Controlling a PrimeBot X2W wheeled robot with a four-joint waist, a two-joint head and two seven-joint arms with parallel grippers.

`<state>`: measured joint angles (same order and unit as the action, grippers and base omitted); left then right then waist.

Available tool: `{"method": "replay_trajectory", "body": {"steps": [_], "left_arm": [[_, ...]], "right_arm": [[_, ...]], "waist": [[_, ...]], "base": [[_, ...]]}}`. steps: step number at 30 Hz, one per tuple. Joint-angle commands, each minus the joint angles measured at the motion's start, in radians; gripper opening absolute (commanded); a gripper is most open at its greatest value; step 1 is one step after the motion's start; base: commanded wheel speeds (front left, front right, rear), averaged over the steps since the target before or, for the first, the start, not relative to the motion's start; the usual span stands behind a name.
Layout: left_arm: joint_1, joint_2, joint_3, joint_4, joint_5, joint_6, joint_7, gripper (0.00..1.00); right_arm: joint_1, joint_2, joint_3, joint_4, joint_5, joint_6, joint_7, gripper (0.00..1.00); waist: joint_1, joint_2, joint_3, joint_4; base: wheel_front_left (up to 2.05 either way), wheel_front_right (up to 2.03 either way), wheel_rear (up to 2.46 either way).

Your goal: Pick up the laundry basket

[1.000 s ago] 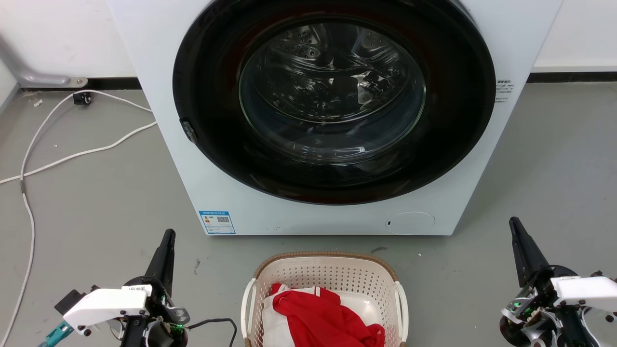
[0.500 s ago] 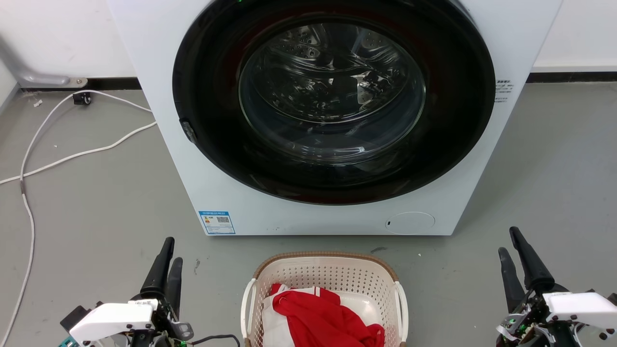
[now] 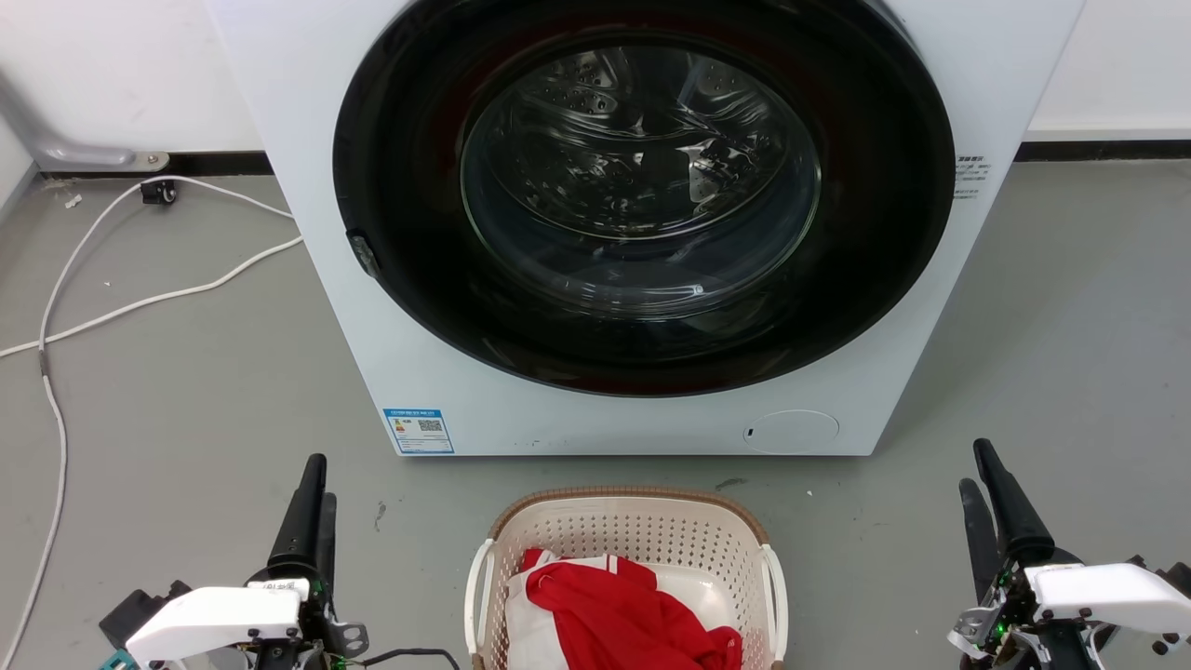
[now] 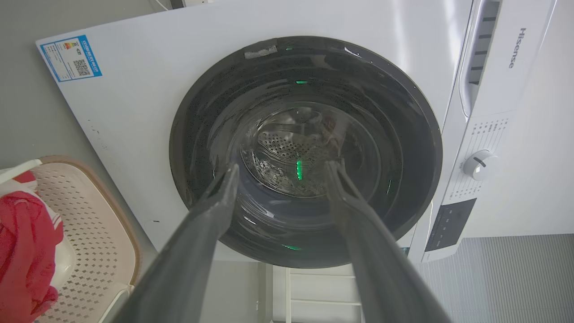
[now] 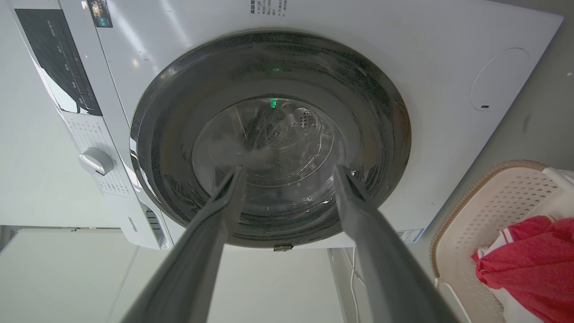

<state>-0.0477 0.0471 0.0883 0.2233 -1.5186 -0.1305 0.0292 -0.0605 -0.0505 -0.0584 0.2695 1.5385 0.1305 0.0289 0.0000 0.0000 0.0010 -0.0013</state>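
We've just spread our left end effector point(image 3: 318, 484) and right end effector point(image 3: 975, 465) from closed to fully open, both empty, well apart either side of the laundry basket point(image 3: 633, 532) on the floor point(image 3: 186, 372) before the washer point(image 3: 279, 93), so reaching for its handles looks next.

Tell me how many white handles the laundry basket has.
2: the left handle and the right handle, on opposite sides of the laundry basket. Its near end is out of frame.

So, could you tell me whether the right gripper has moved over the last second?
Yes: the right gripper has dropped slightly down the head view, away from the washing machine.
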Motion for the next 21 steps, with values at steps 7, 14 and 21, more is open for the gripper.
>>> {"method": "replay_trajectory", "body": {"steps": [7,14,21], "left_arm": [[0.002,0.003,0.059,-0.036,0.127,0.003,-0.045,1.0],[0.001,0.004,0.083,-0.092,0.273,0.05,-0.079,1.0],[0.009,0.004,0.044,-0.192,0.466,0.094,-0.103,1.0]], "right_arm": [[-0.024,-0.003,-0.014,0.01,-0.173,0.0,-0.045,1.0],[-0.032,-0.003,-0.053,-0.091,-0.484,0.0,-0.078,1.0],[-0.023,-0.003,-0.05,-0.171,-0.721,0.0,-0.103,1.0]], "waist": [[0.0,0.0,-0.002,-0.001],[0.0,0.0,0.002,-0.003],[0.0,0.0,0.005,-0.002]], "base": [[0.0,0.0,0.0],[0.0,0.0,0.0],[0.0,0.0,0.0]]}}
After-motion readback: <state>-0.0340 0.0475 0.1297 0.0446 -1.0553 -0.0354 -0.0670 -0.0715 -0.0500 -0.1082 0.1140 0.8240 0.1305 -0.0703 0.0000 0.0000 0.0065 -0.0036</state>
